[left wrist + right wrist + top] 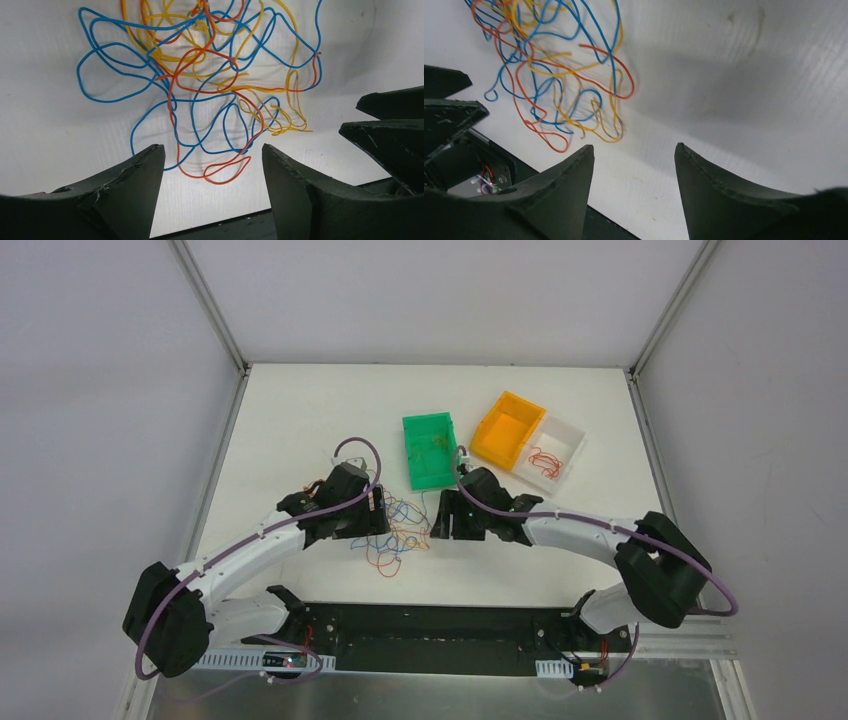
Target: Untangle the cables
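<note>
On table [300, 410], orange bin [507, 430], red cables [545, 462] in white bin [567, 427]

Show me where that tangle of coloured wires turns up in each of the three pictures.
Top external: the cables lie just below the picture's centre.
Left wrist: the cables fill the upper middle.
Right wrist: the cables sit in the upper left.
Shared landmark: the white table beneath them.

Thin, smooth plastic-coated cables [200, 82] lie on a matt white table [40, 125]; matt black fingers [130, 195] look rough-edged.
</note>
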{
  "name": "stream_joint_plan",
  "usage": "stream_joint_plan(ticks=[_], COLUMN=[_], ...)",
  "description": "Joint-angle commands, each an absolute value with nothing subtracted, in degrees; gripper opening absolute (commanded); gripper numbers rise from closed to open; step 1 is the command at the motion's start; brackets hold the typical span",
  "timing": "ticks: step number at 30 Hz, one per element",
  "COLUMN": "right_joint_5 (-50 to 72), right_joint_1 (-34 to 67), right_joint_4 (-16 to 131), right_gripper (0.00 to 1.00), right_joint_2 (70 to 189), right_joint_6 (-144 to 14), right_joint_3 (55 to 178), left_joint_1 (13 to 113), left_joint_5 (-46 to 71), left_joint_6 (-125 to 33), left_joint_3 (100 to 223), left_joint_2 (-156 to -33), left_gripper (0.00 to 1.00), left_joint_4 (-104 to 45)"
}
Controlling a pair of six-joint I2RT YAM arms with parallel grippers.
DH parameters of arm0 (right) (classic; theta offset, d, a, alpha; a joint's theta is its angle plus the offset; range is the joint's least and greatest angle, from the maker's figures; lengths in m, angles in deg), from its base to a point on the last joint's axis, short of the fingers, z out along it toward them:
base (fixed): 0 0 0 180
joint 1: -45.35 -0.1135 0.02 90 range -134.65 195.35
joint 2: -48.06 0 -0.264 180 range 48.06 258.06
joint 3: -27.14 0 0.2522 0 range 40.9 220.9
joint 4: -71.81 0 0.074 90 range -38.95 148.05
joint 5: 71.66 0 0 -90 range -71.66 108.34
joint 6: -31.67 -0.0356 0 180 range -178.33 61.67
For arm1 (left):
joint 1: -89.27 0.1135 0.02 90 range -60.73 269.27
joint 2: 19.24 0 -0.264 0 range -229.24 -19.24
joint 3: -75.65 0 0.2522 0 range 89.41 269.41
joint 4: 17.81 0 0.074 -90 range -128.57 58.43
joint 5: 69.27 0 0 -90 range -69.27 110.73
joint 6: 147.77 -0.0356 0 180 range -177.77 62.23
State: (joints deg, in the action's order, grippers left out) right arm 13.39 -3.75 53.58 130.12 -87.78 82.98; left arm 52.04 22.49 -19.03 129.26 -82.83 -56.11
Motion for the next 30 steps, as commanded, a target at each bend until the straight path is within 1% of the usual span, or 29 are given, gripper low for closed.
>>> stream_joint_plan(ticks=[1, 5, 13, 15, 17, 19, 20, 23, 25, 26, 28, 30], right_joint_5=[16.5, 17.3, 16.8, 17.2, 17.9, 18.9, 20.2, 21.6, 21.8, 21.8, 21.5, 21.6], right_joint_1=[-4.2, -4.2, -4.7, -4.9, -5.0, -5.0, -5.0, -4.9, -5.0, -5.0, -5.0, -5.0], right_joint_4=[56.2, 56.1, 56.8, 56.5, 55.6, 55.6, 55.5, 54.8, 53.9, 53.4, 52.8, 52.4], right_gripper=[0.60, 0.51, 0.36, 0.27, 0.13, 0.03, 0.00, 0.00, 0.00, 0.00, 0.00, 0.00], right_joint_2=[135.0, 141.0, 147.7, 148.3, 147.9, 146.5, 145.6, 142.1, 139.9, 138.8, 136.5, 133.8], right_joint_6=[-84.7, -83.4, -83.7, -84.1, -84.6, -84.9, -85.1, -85.6, -85.9, -86.2, -86.8, -87.4], right_joint_3=[90.1, 94.7, 99.7, 99.9, 99.6, 98.3, 97.6, 95.2, 94.0, 93.3, 92.1, 90.7], left_joint_1=[54.3, 55.6, 58.5, 59.0, 59.2, 59.2, 59.2, 59.2, 59.2, 59.2, 59.2, 59.2], left_joint_5=[20.8, 20.8, 19.2, 19.4, 19.3, 19.5, 19.6, 20.2, 20.4, 20.4, 20.4, 20.4], left_joint_6=[-21.0, -21.7, -23.1, -23.6, -24.3, -24.7, -25.0, -25.8, -26.2, -26.5, -27.2, -27.7], left_joint_3=[128.5, 128.3, 126.9, 127.2, 127.6, 127.9, 128.0, 128.5, 129.0, 129.3, 129.7, 130.0], left_joint_2=[-80.9, -81.3, -81.9, -82.8, -84.4, -85.8, -86.6, -88.7, -90.5, -91.3, -93.0, -94.7], left_gripper=[0.73, 0.73, 0.74, 0.74, 0.74, 0.74, 0.74, 0.72, 0.68, 0.64, 0.52, 0.23], left_joint_4=[-56.4, -56.6, -56.7, -56.7, -56.7, -56.7, -56.7, -56.7, -56.6, -56.6, -56.0, -55.4])
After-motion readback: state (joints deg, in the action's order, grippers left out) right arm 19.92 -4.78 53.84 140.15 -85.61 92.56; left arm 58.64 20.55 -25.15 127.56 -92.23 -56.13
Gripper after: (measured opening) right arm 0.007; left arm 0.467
